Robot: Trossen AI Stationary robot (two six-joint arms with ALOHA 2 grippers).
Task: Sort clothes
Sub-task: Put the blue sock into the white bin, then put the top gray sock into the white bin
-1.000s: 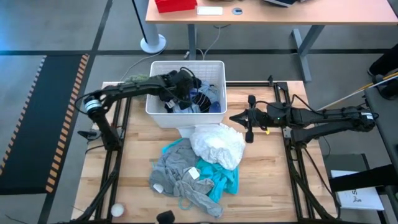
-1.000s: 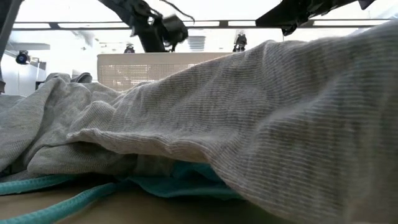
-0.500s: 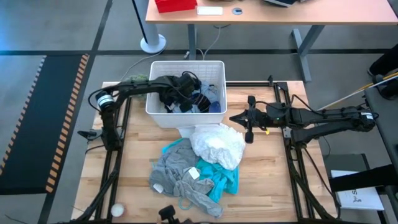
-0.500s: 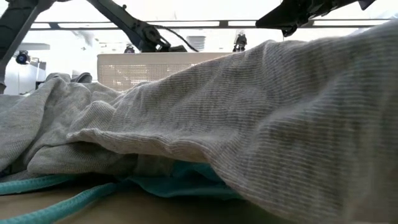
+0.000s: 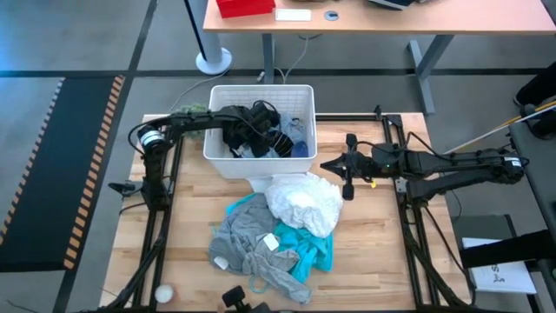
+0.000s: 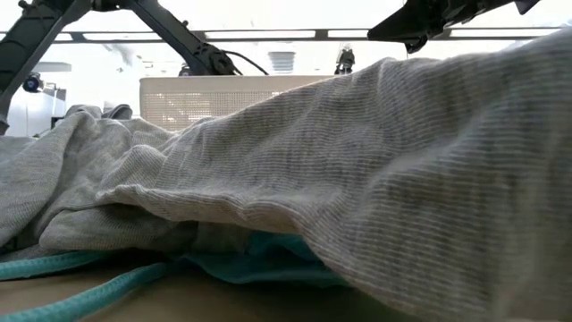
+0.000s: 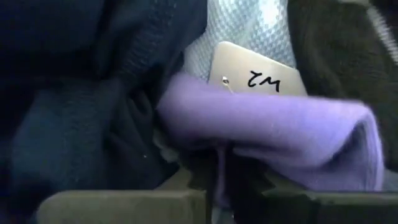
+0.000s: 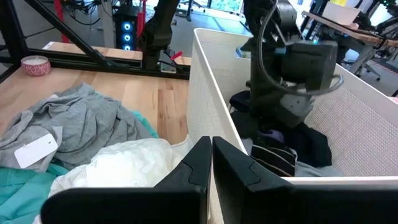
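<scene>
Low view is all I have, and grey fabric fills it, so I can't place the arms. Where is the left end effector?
Observer: The left end effector is down inside the white bin, among dark garments.
Operator: What's right in front of it?
Observer: Its wrist view shows a purple piece against the fingers, with a paper tag behind it.
Operator: And the right arm?
Observer: The right end effector is shut, beside the bin, by the white garment.
</scene>
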